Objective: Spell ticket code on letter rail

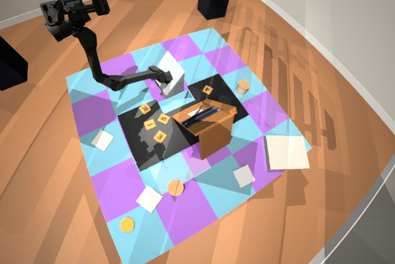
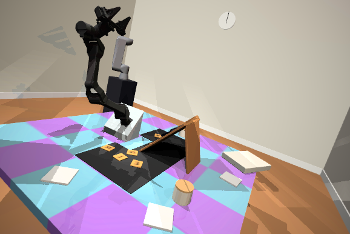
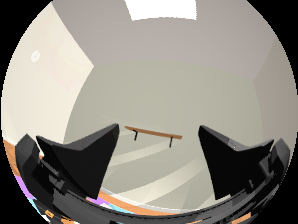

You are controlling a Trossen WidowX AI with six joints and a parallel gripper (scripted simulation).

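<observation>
My gripper [image 1: 76,8] [image 2: 123,14] [image 3: 160,129] is open and empty, raised high, far from the tiles. Tiles R [image 1: 145,109] [image 2: 108,147], S [image 1: 163,119] [image 2: 132,152], one like I or J [image 1: 150,124] [image 2: 120,157] and one like 3 [image 1: 160,137] [image 2: 137,163] lie apart on the black mat [image 1: 128,122] [image 2: 91,156]. A tile like A or 4 [image 1: 207,89] [image 2: 157,135] lies behind the tilted wooden board [image 1: 216,141] [image 2: 192,150]. The dark rail [image 1: 209,115] on the board shows no tile. A white patch beside it, perhaps the ticket, is unreadable.
A pale wedge block [image 1: 175,83] [image 2: 136,122] stands at the arm's base. White squares [image 1: 102,140] [image 1: 149,199] [image 1: 244,176], round-topped cylinders [image 1: 175,187] [image 1: 242,87], a yellow disc [image 1: 127,225] and a cream slab [image 1: 286,152] [image 2: 246,161] lie around the board on the checkered counter.
</observation>
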